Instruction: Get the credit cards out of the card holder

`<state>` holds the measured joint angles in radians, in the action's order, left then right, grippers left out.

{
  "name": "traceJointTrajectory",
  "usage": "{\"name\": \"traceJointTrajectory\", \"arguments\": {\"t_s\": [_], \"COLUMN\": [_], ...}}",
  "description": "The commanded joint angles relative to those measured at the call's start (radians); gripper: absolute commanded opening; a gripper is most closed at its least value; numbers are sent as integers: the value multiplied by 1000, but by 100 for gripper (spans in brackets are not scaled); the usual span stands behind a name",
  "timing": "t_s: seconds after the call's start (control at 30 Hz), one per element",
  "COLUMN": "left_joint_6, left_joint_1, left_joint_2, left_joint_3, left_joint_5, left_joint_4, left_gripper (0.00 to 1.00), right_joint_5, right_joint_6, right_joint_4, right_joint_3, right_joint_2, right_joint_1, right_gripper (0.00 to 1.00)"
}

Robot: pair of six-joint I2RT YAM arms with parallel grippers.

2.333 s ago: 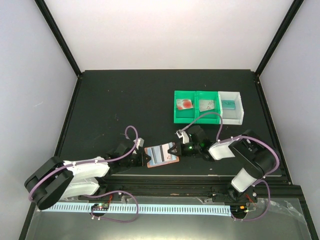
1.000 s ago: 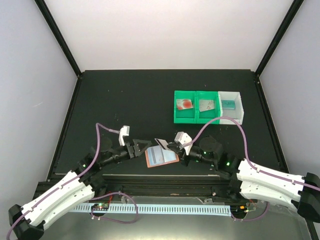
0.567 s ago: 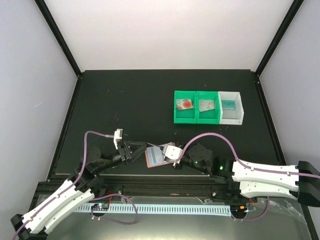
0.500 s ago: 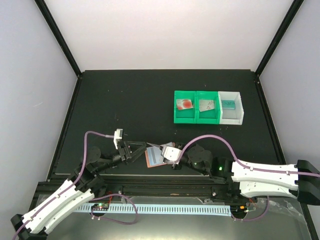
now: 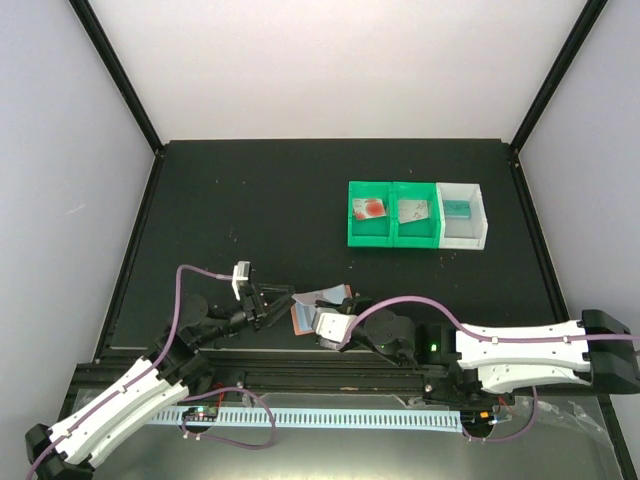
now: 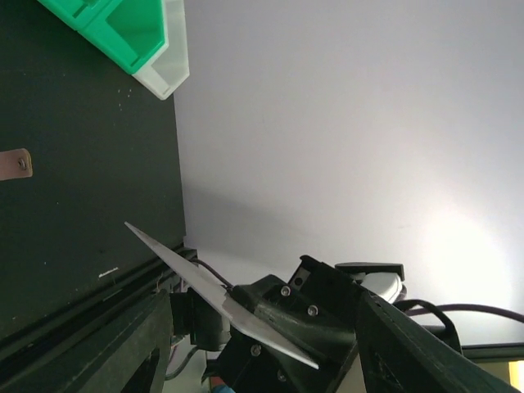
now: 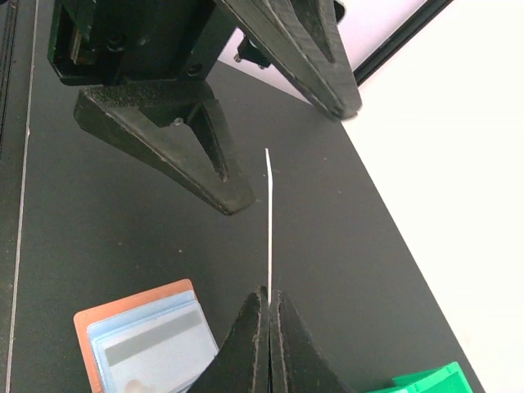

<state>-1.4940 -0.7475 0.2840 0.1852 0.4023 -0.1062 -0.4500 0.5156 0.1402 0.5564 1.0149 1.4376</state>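
My right gripper point(image 7: 268, 300) is shut on a credit card point(image 7: 268, 221), a thin pale card seen edge-on and held upright above the table. Its free end reaches between the fingers point(image 7: 193, 160) of my left gripper point(image 6: 264, 304), which stands open around it without touching. In the left wrist view the card point(image 6: 176, 264) slants out of the right gripper's black fingers point(image 6: 286, 315). The salmon-pink card holder point(image 7: 135, 340) lies open below, another card showing in its pale blue pocket. From above, both grippers point(image 5: 268, 305) point(image 5: 312, 310) meet over the holder point(image 5: 297, 319).
Two joined green bins point(image 5: 391, 238) and a white bin point(image 5: 478, 213) stand at the back right, each with a card inside. The holder's snap tab point(image 6: 16, 163) lies on the black mat. The table's front rail point(image 5: 330, 365) runs just under both wrists.
My right gripper has carried the card left and down toward the left gripper. The left gripper has stayed in about the same place with its jaws open.
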Motion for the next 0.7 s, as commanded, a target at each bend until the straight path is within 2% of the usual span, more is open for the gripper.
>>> {"name": "traceJointTrajectory", "arguments": {"t_s": [0.0,0.07,0.13,0.27,0.4,0.43,0.67], "left_joint_6": [-32,-32,-33,-31,-48,-49,27], "left_joint_1": [-3,-3,-3,-3,-3,-3,-3], "left_joint_2": [11,12,15,5,-19,-25,-30], "left_joint_3": [-5,-6,-5,-9,-39,-42,-28], "left_joint_5": [21,21,22,10,-14,-21,-47], "left_joint_4": [-41,-29,-21,-1,-28,-28,-18], "left_gripper": [63,61,56,33,5,2,2], "right_joint_5": [-107,-134,-155,-169,-192,-197,-146], "right_joint_6": [48,63,82,104,69,54,-114], "right_joint_4": [23,36,55,60,17,-2,-148], "right_joint_3": [40,40,37,36,44,46,58], "right_joint_2": [30,47,57,64,65,64,17], "right_joint_1": [41,55,69,86,89,89,89], "right_gripper": [1,1,1,1,2,4,24]}}
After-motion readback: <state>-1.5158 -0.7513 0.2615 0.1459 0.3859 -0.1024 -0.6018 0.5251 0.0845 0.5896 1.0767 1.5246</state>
